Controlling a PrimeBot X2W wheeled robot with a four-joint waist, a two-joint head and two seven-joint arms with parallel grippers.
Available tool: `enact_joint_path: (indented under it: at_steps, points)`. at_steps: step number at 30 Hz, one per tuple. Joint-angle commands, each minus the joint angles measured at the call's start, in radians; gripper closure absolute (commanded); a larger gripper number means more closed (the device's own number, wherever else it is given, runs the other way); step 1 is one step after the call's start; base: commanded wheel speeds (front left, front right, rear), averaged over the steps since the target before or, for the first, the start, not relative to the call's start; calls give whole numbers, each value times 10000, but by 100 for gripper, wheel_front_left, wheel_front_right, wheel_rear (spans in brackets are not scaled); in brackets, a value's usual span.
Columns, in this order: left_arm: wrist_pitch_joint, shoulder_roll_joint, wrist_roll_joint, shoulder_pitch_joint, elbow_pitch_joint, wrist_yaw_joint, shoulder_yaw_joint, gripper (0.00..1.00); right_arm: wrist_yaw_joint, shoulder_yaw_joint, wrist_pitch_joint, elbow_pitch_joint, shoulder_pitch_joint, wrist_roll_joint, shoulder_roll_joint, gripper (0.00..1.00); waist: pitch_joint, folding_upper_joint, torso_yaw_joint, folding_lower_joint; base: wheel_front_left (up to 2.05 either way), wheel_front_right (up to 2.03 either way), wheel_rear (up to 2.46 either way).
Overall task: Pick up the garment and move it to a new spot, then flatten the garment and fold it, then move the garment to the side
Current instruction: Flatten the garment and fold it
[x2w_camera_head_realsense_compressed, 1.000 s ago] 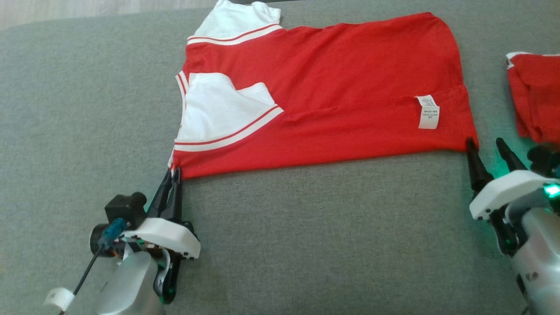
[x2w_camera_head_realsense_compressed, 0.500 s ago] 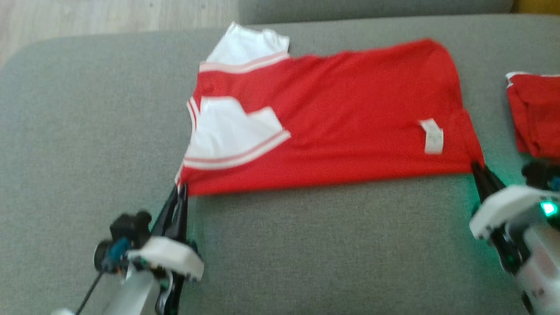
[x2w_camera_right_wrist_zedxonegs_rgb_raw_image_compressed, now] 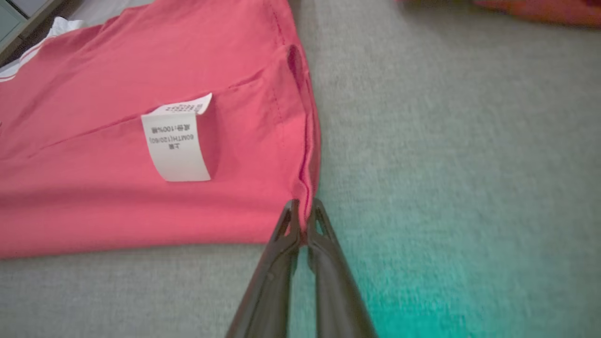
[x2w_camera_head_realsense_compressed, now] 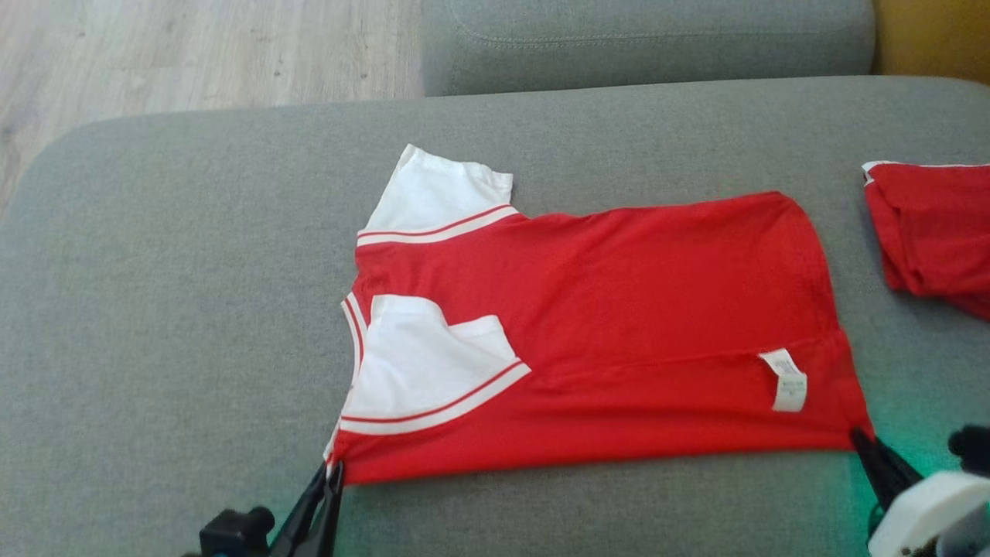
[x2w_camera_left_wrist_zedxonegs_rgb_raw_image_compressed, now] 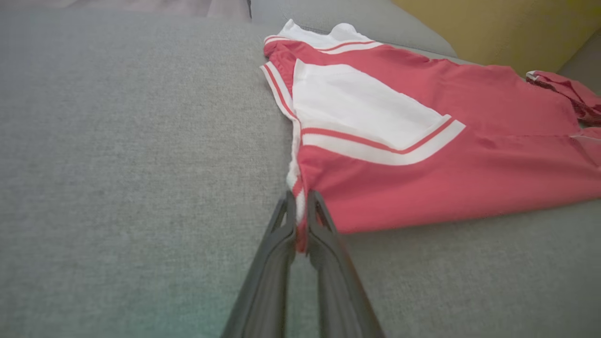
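Garment: red knit shirt (x2w_camera_head_realsense_compressed: 619, 340) with white short sleeves and red-and-white striped trim at sleeve seams and neck, lying flat and lengthwise across the middle of the cushion.
Sleeves: one white sleeve (x2w_camera_head_realsense_compressed: 429, 367) folded over the red body; the other sleeve (x2w_camera_head_realsense_compressed: 441, 189) sticking out at the far edge.
Care label: white printed tag (x2w_camera_right_wrist_zedxonegs_rgb_raw_image_compressed: 176, 143) lying on the red cloth near the hem.
Surface: mostly smooth, with one long crease from the folded sleeve to the tag.
Left gripper (x2w_camera_left_wrist_zedxonegs_rgb_raw_image_compressed: 300, 211): fingers pressed together, pinching the near corner at the neck end.
Right gripper (x2w_camera_right_wrist_zedxonegs_rgb_raw_image_compressed: 304, 211): fingers pressed together, pinching the near hem corner.
Support: grey woven sofa cushion (x2w_camera_head_realsense_compressed: 193, 309).
Neighbouring item: second red garment (x2w_camera_head_realsense_compressed: 936, 232), rumpled, on the cushion's right, apart from the shirt.
Surroundings: pale wood floor (x2w_camera_head_realsense_compressed: 193, 54) beyond the cushion.
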Motion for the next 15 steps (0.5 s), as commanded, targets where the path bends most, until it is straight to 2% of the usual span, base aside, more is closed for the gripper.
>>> enact_joint_path:
  at_steps: [1,4,5,6,7,9,10,12,15]
  points:
    - [1,266,-125,-231,-439,77,364,100,33,-127,12,-326,96,40,-431,100,38,-1,-1,2,0,0,0]
    - [174,327,-130,-102,-710,166,318,100,33,-430,192,-658,454,-121,-338,100,59,-1,4,2,0,0,0]
    - [225,323,-143,-118,-743,179,307,100,33,-524,282,-743,519,-208,-292,20,52,-1,9,2,0,0,0]
    - [274,315,-160,-148,-762,180,293,100,33,-620,359,-834,559,-319,-250,0,44,-1,9,2,0,0,0]
    - [334,311,-173,-180,-782,177,274,100,33,-726,398,-939,587,-432,-200,0,35,-1,3,2,0,0,0]
    - [466,274,-297,-254,-881,160,295,4,33,-952,438,-1224,621,-669,-134,0,31,-1,-29,2,0,0,0]
    - [505,216,-451,-304,-986,168,389,0,33,-1089,434,-1384,619,-794,-128,0,45,-1,-51,2,0,0,0]
    - [687,290,-525,-512,-1328,130,438,0,33,-1404,413,-1727,620,-1020,-125,0,107,-1,-83,2,0,0,0]
    - [1266,771,-313,-1526,-2367,40,526,0,33,-2058,317,-2497,492,-1566,-80,0,479,-1,-143,2,0,0,0]
